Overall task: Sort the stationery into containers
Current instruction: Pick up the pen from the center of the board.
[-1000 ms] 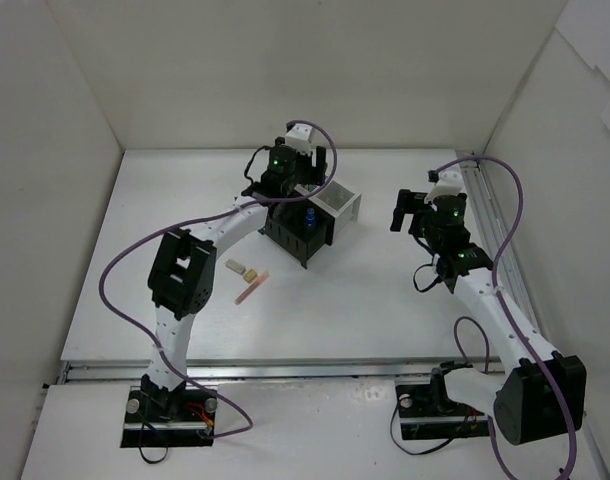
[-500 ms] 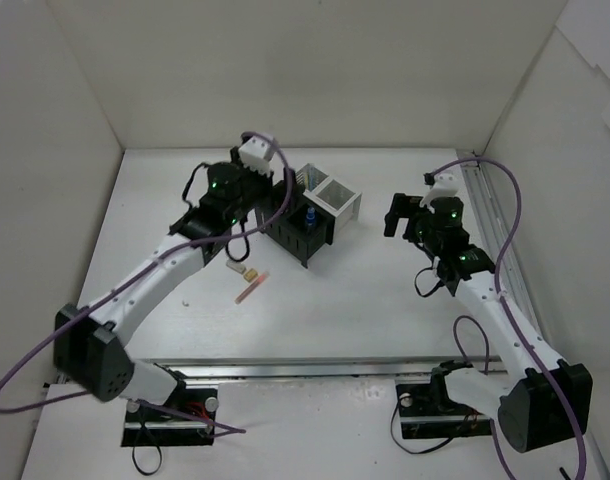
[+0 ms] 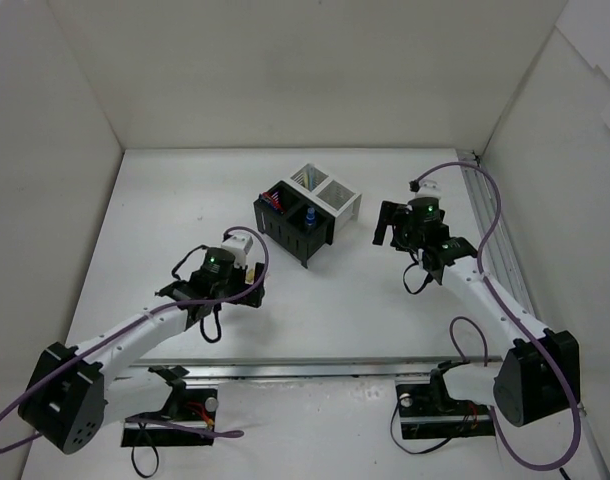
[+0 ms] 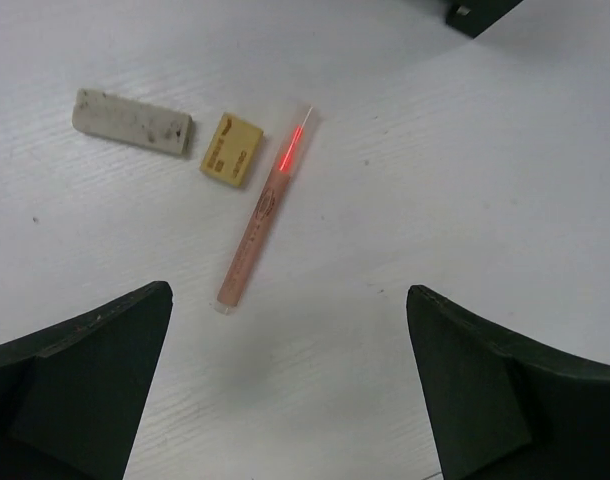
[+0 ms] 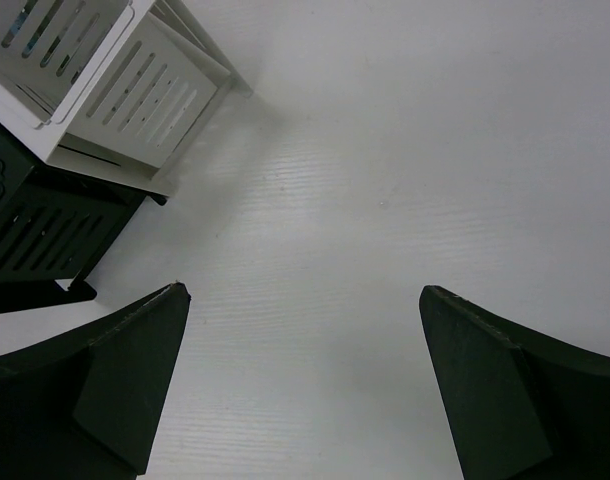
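The containers (image 3: pixel 307 212) stand at mid table: two black bins on the left, two white on the right. A blue-capped bottle (image 3: pixel 311 215) stands in a black bin, and pens show in another bin (image 3: pixel 276 201). In the left wrist view a pink pen (image 4: pixel 260 215), a long beige eraser (image 4: pixel 132 122) and a small yellow-beige eraser (image 4: pixel 232 149) lie on the table. My left gripper (image 4: pixel 288 295) is open and empty above them, its own arm (image 3: pixel 222 285) partly hiding them from the top view. My right gripper (image 3: pixel 393 228) is open and empty right of the bins, also shown in its wrist view (image 5: pixel 300 290).
White walls enclose the table on the left, back and right. A white bin (image 5: pixel 105 70) and a black bin (image 5: pixel 45 240) show at the left of the right wrist view. A black bin corner (image 4: pixel 480 12) shows at the top of the left wrist view.
My left arm has drawn back from the bins toward the near left and now hangs over the pen and erasers. My right gripper has shifted slightly left toward the bins.
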Controlling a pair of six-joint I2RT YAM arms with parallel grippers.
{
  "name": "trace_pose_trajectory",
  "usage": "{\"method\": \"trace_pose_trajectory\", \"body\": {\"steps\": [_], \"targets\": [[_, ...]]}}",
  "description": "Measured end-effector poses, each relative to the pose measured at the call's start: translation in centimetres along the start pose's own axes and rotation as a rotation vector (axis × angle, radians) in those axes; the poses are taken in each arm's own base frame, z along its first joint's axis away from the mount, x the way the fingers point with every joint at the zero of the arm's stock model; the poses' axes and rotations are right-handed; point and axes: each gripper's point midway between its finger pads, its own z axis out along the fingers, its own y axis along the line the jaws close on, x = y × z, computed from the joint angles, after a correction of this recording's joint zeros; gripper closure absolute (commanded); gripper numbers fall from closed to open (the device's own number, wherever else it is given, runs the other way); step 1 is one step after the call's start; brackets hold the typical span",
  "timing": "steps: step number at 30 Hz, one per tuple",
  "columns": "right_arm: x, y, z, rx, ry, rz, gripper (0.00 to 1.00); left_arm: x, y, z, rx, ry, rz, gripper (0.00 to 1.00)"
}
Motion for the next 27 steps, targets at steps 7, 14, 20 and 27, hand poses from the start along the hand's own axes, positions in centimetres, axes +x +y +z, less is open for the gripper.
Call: {"method": "trace_pose_trajectory", "body": {"steps": [7,14,20,27], "targets": [[-0.2,0.1,-0.4,-0.006,-0.008,0.010,0.02,4.3,1.4,3.1,-0.070,0.156,-0.022,0.15],[-0.7,0.2,-0.9,-0.013,-0.028,0.006,0.02,3.2,1.3,5.9,-0.095,0.192,-0.012,0.24],[-0.9,0.0,-1.3,-0.014,-0.041,-0.011,0.02,2.0,0.9,7.4,-0.101,0.192,0.007,0.41],[-1.0,-0.7,-2.0,0.012,-0.068,-0.021,0.02,3.2,-0.2,7.5,-0.104,0.223,0.045,0.56]]}}
